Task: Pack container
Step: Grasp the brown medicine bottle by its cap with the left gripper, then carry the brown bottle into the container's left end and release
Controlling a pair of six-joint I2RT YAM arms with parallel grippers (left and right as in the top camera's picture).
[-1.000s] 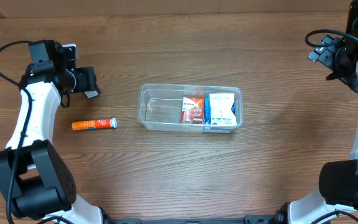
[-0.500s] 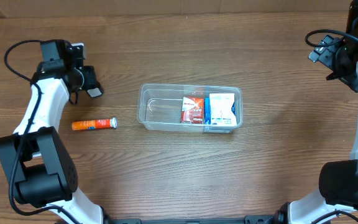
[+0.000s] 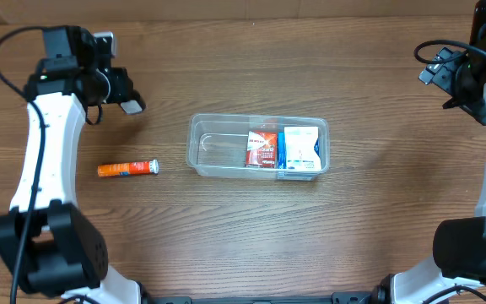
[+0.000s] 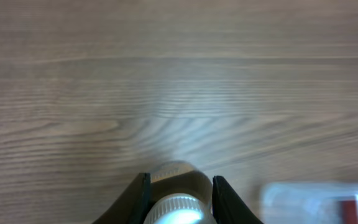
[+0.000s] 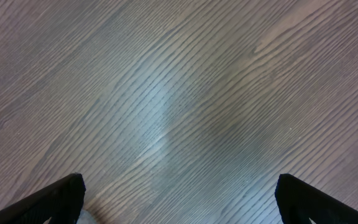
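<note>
Clear shallow container (image 3: 226, 117) with boxes (image 3: 262, 148); left claw (image 4: 180, 182) clamped on white-capped item (image 4: 178, 210), right claw (image 5: 179, 186) apart.

The brown wooden table (image 3: 226, 236) carries a clear container (image 3: 218, 145) at its middle, with an orange tube (image 3: 127, 168) lying to its left.

Tally for you:
- One container (image 3: 218, 154).
- Two small boxes inside it: one red box (image 3: 262, 149), one blue-and-white box (image 3: 300, 149).
- One orange tube (image 3: 127, 168), near the left gripper (image 4: 180, 182).
- One pale capped cylinder (image 4: 178, 211), pinched between that gripper's fingers.
- Two grippers in all, counting the right gripper (image 5: 179, 186).
</note>
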